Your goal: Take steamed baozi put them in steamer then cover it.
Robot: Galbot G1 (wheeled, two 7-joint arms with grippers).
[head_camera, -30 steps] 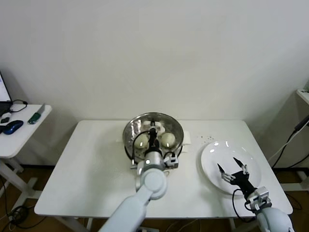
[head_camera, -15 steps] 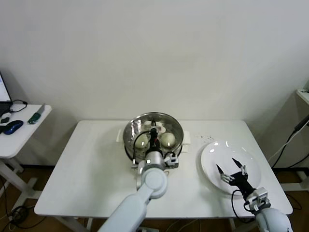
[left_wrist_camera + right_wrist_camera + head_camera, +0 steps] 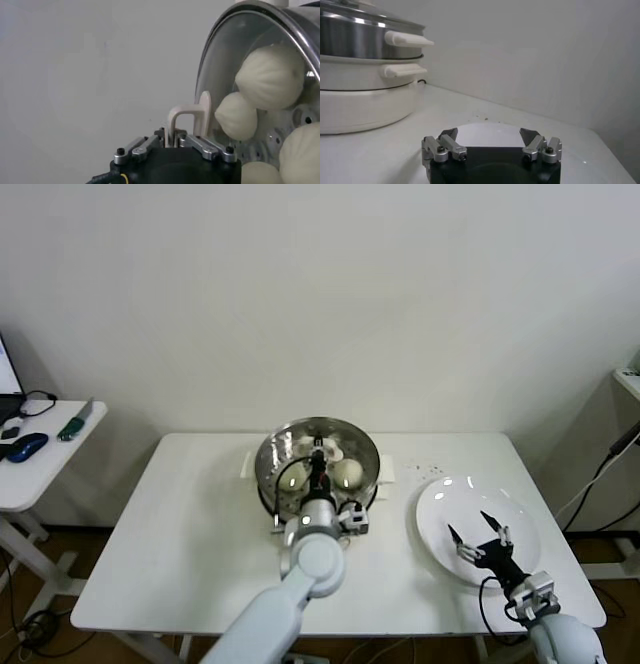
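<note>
l grip (image 3: pixel 316 467) pinching cover (image 3: pixel 318 456) handle on steamer (image 3: pixel 275 489) | r grip (image 3: pixel 479 533) spread over plate (image 3: pixel 520 514)

The left arm is stretched forward along the middle, its wrist angled down. The left pincer (image 3: pixel 317 467) is held nearly closed, the fingers (image 3: pixel 172 134) close together around a thin upright piece. The right arm is kept low at the right, and the right pincer (image 3: pixel 489 137) is spread wide apart.

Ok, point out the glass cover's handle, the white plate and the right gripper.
cover handle (image 3: pixel 186 119), left wrist view, on the white loop of the handle.
white plate (image 3: pixel 436 502), head view, on its bare left rim.
right gripper (image 3: pixel 476 529), head view, midway between its open fingers, over the plate.
</note>
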